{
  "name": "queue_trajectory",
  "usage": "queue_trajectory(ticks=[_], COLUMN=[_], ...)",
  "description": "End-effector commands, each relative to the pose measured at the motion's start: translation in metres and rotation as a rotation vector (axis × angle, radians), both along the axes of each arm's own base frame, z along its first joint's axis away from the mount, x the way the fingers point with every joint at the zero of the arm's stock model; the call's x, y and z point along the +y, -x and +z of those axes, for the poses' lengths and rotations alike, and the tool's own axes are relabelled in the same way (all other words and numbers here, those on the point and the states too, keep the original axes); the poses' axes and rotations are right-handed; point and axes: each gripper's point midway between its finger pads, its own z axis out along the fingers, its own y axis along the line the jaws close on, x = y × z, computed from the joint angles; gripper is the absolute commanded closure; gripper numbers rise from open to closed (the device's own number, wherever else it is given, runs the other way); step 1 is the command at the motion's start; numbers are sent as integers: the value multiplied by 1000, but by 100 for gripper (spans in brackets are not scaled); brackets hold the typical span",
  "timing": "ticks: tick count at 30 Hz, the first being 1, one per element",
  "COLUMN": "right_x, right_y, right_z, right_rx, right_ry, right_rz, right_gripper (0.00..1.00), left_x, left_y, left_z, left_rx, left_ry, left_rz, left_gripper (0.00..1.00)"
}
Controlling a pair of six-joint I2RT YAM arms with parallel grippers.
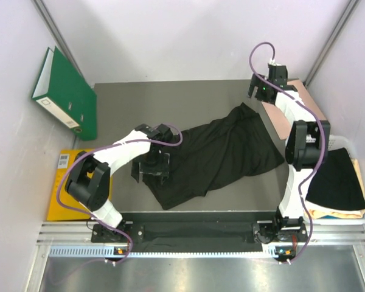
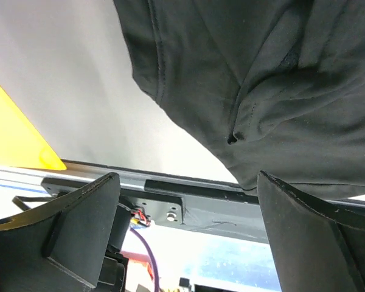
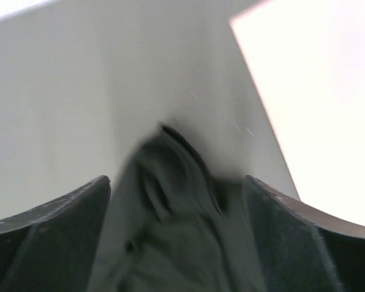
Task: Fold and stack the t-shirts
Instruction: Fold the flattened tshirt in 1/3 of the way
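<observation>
- shirt axis? where does the black t-shirt [image 1: 225,152] lie versus the fingers?
- mid-table, long axis near-left to far-right; left gripper [image 1: 152,167] at its near-left end, right gripper [image 1: 261,91] raised over the far-right tip; both spread wide, holding nothing
- nearer arm?
- left, i'd judge; cloth runs off far-right from its fingers

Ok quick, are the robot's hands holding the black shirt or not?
Left hand: open, holding nothing, the black t-shirt lies free of it.
Right hand: open, holding nothing.
</observation>
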Motion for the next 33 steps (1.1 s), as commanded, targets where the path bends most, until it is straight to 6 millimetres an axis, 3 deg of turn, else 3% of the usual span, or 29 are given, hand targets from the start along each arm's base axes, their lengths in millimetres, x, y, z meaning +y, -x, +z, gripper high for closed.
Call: queue_trajectory(ticks=[1, 2, 3, 4, 6, 13, 16, 19, 20, 23, 24, 26, 27, 29, 30, 32, 33], right_x=[31, 38, 43, 46, 51, 46, 49, 46, 47, 43, 42, 39, 37, 34, 35, 34, 33], right_y=[-42, -46, -51, -58, -63, -65, -63, -60, -59, -55, -55, -50, -50, -46, -43, -36, -29], right_z=[3, 0, -18, -11, -29, -50, -62, -77, -80, -83, -69, -65, -40, -25, 1, 13, 28], right_rx=[-31, -21, 12, -2, 28, 59, 85, 117, 123, 134, 110, 88, 42, -2, -50, -72, -94], right_ry=[-169, -200, -210, -218, -224, -198, -196, -180, -175, -150, -138, -114, -104, -87, -83, -74, -73], right_rz=[74, 83, 87, 86, 86, 51, 52, 34, 36, 38, 41, 49, 53, 70, 82, 96, 102], right_gripper=[16, 21, 22, 22, 23, 26, 42, 74, 92, 100, 100, 100, 100, 100, 100, 100, 100], left_x=[0, -4, -5, -7, -11, -13, -13, -13, -13, -10, -10, -9, -9, -10, -10, -10, -10], left_y=[-20, -25, -28, -30, -36, -47, -49, -51, -51, -52, -52, -52, -52, -53, -53, -55, -56], left_z=[20, 22, 22, 20, 23, 32, 34, 36, 37, 37, 37, 37, 36, 35, 33, 31, 29], left_rx=[-99, -111, -113, -106, -124, -167, -177, -187, -189, -195, -196, -197, -197, -199, -195, -191, -186], left_ry=[-15, -9, -8, -11, -5, 4, 2, -2, -4, -22, -26, -29, -31, -33, -38, -42, -48], left_rz=[-3, 1, 8, 11, 7, 9, 15, 24, 29, 42, 45, 53, 55, 59, 59, 63, 64], left_gripper=[1, 1, 1, 1, 1, 1, 1, 1, 1, 1, 1, 1, 1, 1, 1, 1, 1])
